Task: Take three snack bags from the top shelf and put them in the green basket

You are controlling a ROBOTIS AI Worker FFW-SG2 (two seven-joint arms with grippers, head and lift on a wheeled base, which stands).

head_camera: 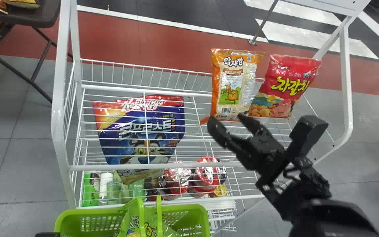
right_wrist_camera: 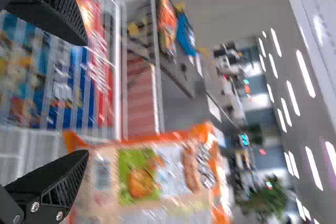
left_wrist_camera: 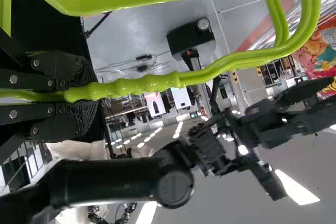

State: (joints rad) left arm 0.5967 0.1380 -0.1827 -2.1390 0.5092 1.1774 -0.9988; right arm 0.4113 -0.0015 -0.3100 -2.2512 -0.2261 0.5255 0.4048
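My right gripper [head_camera: 226,119] is open at the lower edge of the orange snack bag [head_camera: 230,82]; the red snack bag [head_camera: 285,85] stands to its right on the top shelf [head_camera: 110,88]. In the right wrist view, nothing lies between the spread fingers of my right gripper [right_wrist_camera: 85,98], and the orange bag [right_wrist_camera: 157,174] is beyond the lower one. The green basket [head_camera: 92,214] is at the bottom edge of the head view, with a green snack bag [head_camera: 148,225] inside. My left gripper [left_wrist_camera: 86,97] is shut on the basket's handle [left_wrist_camera: 152,83].
A blue and red cereal bag [head_camera: 140,131] lies behind the shelf wires, with red packs [head_camera: 206,177] and bottles [head_camera: 105,184] lower down. The white rack post [head_camera: 58,115] rises at the left, another bar [head_camera: 346,79] at the right. A dark table [head_camera: 44,19] is at the far left.
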